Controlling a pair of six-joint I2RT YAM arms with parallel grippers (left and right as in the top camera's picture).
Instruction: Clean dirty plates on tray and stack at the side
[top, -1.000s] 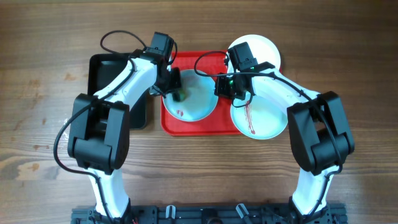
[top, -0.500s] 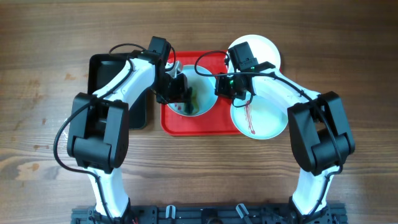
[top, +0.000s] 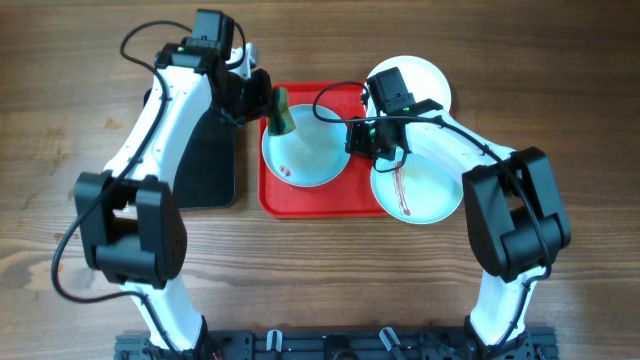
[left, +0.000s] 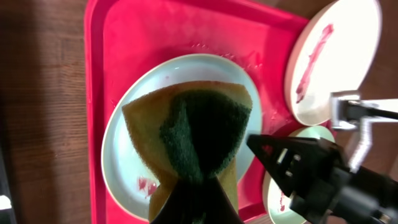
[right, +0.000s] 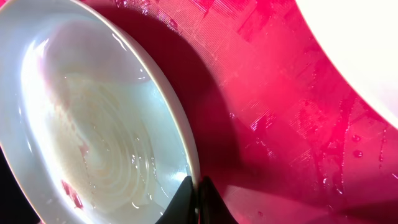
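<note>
A pale mint plate (top: 308, 158) lies on the red tray (top: 345, 200), wet, with a small red stain near its front left edge. My left gripper (top: 265, 108) is shut on a yellow-and-green sponge (top: 281, 118) and holds it above the plate's far-left rim; in the left wrist view the sponge (left: 205, 130) hangs over the plate (left: 134, 162). My right gripper (top: 365, 137) is shut on this plate's right rim (right: 180, 124). A second mint plate (top: 420, 195) with a red streak lies at the right. The white plate (top: 420, 75) lies behind it and shows a red streak in the left wrist view (left: 329, 56).
A black tray (top: 205, 160) lies left of the red tray, partly under my left arm. Bare wooden table (top: 60, 120) surrounds both trays. My right arm reaches over the two plates on the right side.
My left gripper has lifted the sponge off the mint plate and drawn it back toward the plate's far-left edge. The right gripper and the other plates have not moved, but this mint plate has shifted slightly back.
</note>
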